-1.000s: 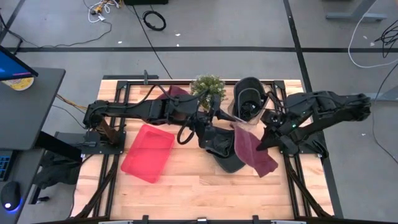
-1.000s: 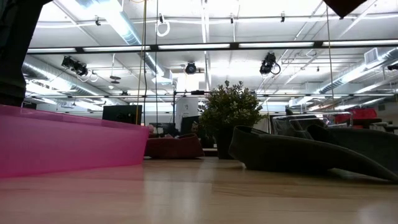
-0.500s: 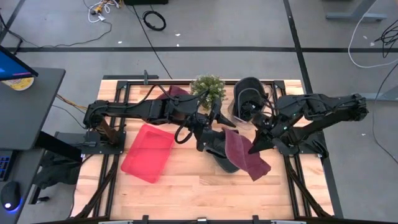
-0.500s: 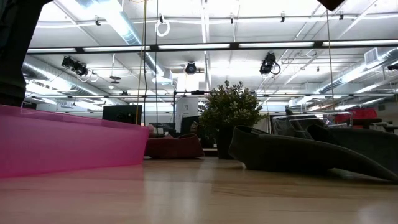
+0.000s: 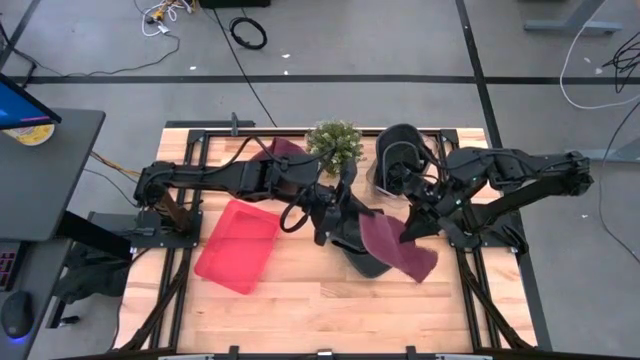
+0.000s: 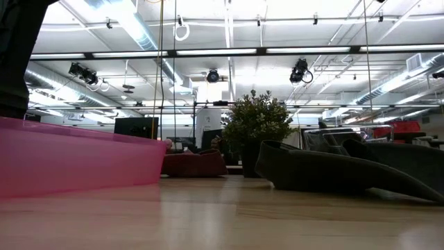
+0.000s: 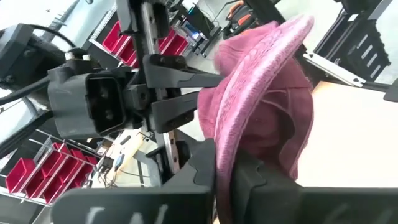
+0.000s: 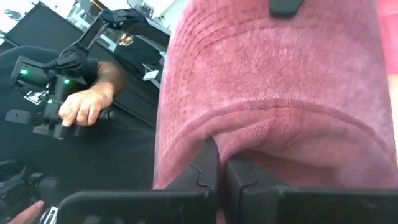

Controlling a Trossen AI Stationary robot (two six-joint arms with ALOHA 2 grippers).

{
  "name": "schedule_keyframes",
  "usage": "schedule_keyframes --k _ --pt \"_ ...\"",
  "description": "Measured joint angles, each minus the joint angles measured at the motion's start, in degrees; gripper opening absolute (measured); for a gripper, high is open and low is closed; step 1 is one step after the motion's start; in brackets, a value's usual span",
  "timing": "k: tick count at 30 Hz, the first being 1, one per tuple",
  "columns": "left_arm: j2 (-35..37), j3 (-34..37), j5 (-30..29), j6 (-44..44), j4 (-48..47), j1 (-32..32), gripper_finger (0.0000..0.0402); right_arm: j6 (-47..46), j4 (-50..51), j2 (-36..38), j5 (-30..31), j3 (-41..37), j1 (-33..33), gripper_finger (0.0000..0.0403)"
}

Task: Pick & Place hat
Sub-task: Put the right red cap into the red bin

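Observation:
A maroon hat (image 5: 396,248) hangs between my two grippers above a dark grey hat (image 5: 358,246) that lies on the table's middle. My left gripper (image 5: 352,212) is shut on the maroon hat's left edge, and my right gripper (image 5: 408,232) is shut on its right side. A second maroon hat (image 5: 285,150) lies on the table left of a small potted plant (image 5: 335,140). A black hat (image 5: 400,160) rests at the far edge. The pink tray (image 5: 237,245) sits on the table's left half. My left gripper pinches the maroon hat's brim edge (image 7: 219,134) between its two fingers, coming level from the table's left. The hat (image 7: 267,93) stands up beyond the fingers, clear of the table. My right gripper pinches a fold of the hat's crown (image 8: 217,127) between its two fingers, coming from the table's right and slanting down. The hat (image 8: 280,81) spreads out past the fingers, lifted clear.
The low view shows the tray's wall (image 6: 76,163), the dark grey hat (image 6: 333,170) and the plant (image 6: 257,125) standing on the tabletop. In the right wrist view a person's hand (image 8: 87,106) holds a controller beyond the table.
My right gripper has carried the maroon hat toward the table's left, over the dark grey hat, up to my left gripper. My left gripper has taken hold of the hat's left edge. The hat has stayed lifted clear.

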State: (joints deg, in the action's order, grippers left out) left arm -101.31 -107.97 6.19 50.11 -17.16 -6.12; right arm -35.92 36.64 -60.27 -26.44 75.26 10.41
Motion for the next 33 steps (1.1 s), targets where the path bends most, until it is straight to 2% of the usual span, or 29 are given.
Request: schedule_keyframes --k 5,8,17,21,27,33 --pt "-0.05 0.0 -1.26 0.0 0.15 -0.04 0.0016 -0.37 -0.65 -0.03 -0.1 0.0 -0.67 0.0004" --pt "-0.03 -0.02 -2.91 0.28 -0.26 -0.02 0.0012 -2.67 -0.31 0.0 -0.17 0.0 -1.58 0.003" --pt "0.1 -0.04 -5.73 0.5 -2.01 -0.04 0.0012 -3.92 2.92 1.33 0.06 -0.02 -4.76 0.0191" --pt "0.12 -0.04 -8.42 0.46 -3.5 -0.03 0.0012 -3.9 4.72 3.45 0.47 -0.02 -7.8 0.024" --pt "0.52 -0.02 -13.36 -0.61 -7.68 -0.23 0.0012 -3.89 5.67 7.17 3.1 -0.02 -12.18 0.0266" --pt "2.71 0.07 -20.07 -3.01 -16.92 -0.94 0.0012 -1.45 9.63 11.26 11.69 -0.02 -15.38 0.0267"
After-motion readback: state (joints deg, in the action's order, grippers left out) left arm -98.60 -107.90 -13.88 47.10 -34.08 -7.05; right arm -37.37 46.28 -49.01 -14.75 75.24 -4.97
